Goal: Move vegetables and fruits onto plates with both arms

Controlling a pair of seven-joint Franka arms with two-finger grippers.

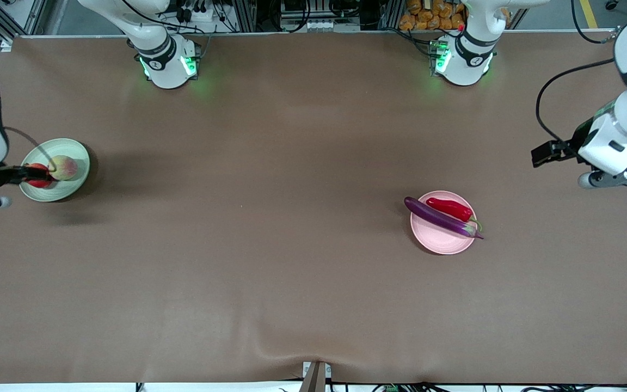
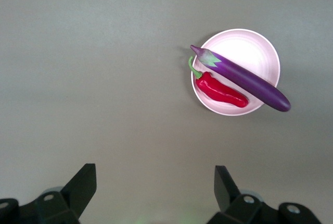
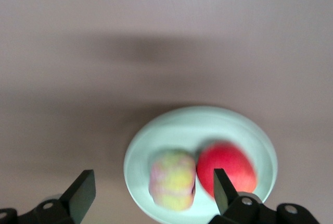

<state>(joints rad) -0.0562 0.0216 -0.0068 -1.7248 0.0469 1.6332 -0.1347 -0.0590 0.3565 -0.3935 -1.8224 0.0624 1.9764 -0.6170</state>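
A pale green plate (image 1: pixel 71 149) near the right arm's end of the table holds the yellowish-pink peach (image 1: pixel 65 166) and, touching it, the red apple (image 1: pixel 37 177). My right gripper (image 3: pixel 154 188) hangs open just above this plate (image 3: pixel 208 122), with the peach (image 3: pixel 173 179) and apple (image 3: pixel 229 166) below it and nothing between its fingers. The pale pink plate (image 1: pixel 438 242) carries the purple eggplant (image 1: pixel 441 217) and the red chili pepper (image 1: pixel 449 207) side by side. My left gripper (image 2: pixel 154 185) is open and empty, raised over bare table toward the left arm's end, away from the pink plate (image 2: pixel 244 44).
A brown cloth (image 1: pixel 270 218) covers the whole table, with a small metal bracket at the edge nearest the front camera. Both arm bases (image 1: pixel 169 65) (image 1: pixel 463 62) stand along the edge farthest from that camera.
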